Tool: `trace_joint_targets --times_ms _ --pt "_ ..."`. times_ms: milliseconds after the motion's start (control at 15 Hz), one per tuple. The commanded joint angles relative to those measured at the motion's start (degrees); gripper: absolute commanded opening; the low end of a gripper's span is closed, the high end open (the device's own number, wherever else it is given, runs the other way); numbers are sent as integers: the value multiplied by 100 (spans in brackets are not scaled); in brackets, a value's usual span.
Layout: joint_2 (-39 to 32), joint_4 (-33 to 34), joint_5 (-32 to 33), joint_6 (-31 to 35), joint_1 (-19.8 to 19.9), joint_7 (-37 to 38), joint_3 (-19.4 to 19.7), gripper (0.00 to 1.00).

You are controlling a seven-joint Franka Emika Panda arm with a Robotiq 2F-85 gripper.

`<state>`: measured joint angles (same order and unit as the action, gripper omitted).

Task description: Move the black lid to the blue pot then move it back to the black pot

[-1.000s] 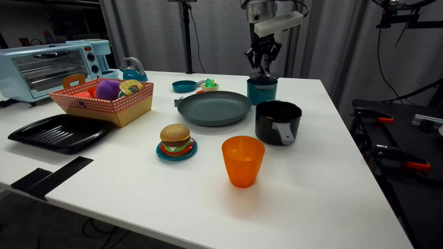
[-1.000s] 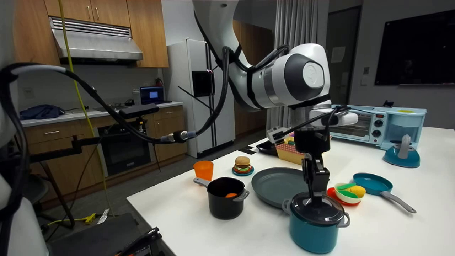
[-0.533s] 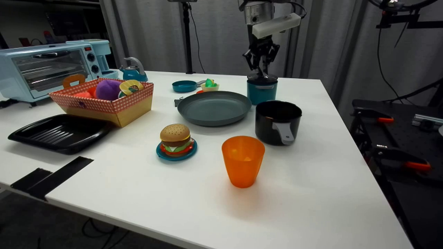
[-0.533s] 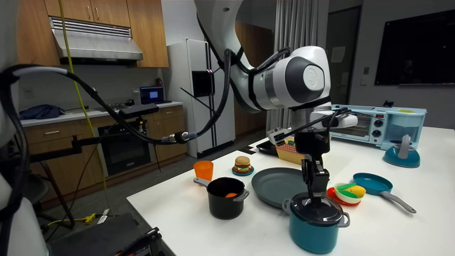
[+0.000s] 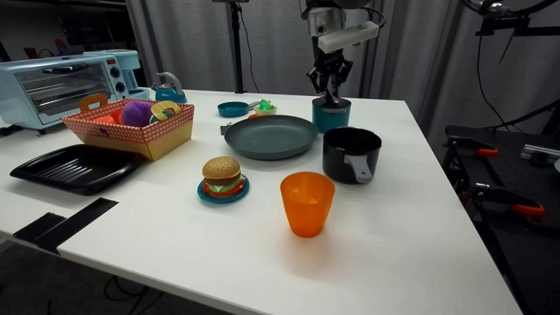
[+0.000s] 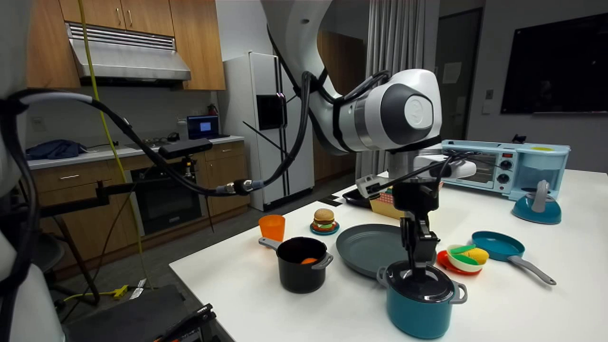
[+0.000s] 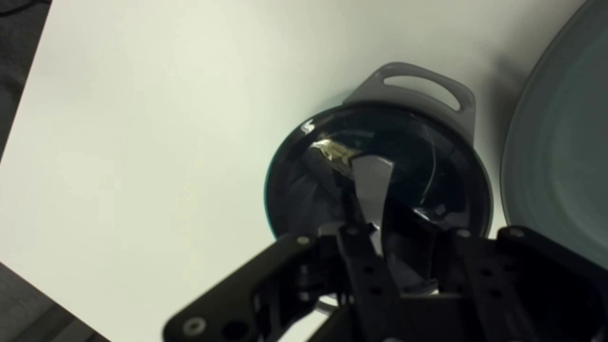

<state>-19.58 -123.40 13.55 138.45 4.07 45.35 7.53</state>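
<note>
The black lid (image 6: pixel 439 287) lies on the rim of the blue pot (image 6: pixel 418 316), looking level. Both also show in an exterior view, the lid (image 5: pixel 344 103) and the pot (image 5: pixel 331 120). My gripper (image 6: pixel 419 268) points down from above and is shut on the lid's grey knob. In the wrist view the knob stands between the fingertips of the gripper (image 7: pixel 373 204), and the lid (image 7: pixel 418 142) covers the pot's opening. The black pot (image 6: pixel 301 275) stands uncovered beside it with something orange inside. It also shows in an exterior view (image 5: pixel 334 157).
A large grey-blue plate (image 5: pixel 271 138) lies close beside the blue pot. An orange cup (image 5: pixel 307 205) and a toy burger (image 5: pixel 222 175) stand near the black pot. A bowl of toy food (image 6: pixel 468 256) and a teal pan (image 6: pixel 498 244) lie on the blue pot's far side.
My gripper has moved down slightly with the lid. The lid was a little higher and tilted over the blue pot and now sits lower on its rim.
</note>
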Motion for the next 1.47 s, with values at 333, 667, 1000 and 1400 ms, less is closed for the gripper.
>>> trace_joint_targets --times_ms 333,667,1000,1400 --pt "-101 114 -255 67 -71 -235 112 4" --pt "-83 100 -374 71 -46 -266 98 58" --pt "-43 74 -532 65 -52 -303 102 95" --pt "-2 34 -592 91 -54 -301 123 100"
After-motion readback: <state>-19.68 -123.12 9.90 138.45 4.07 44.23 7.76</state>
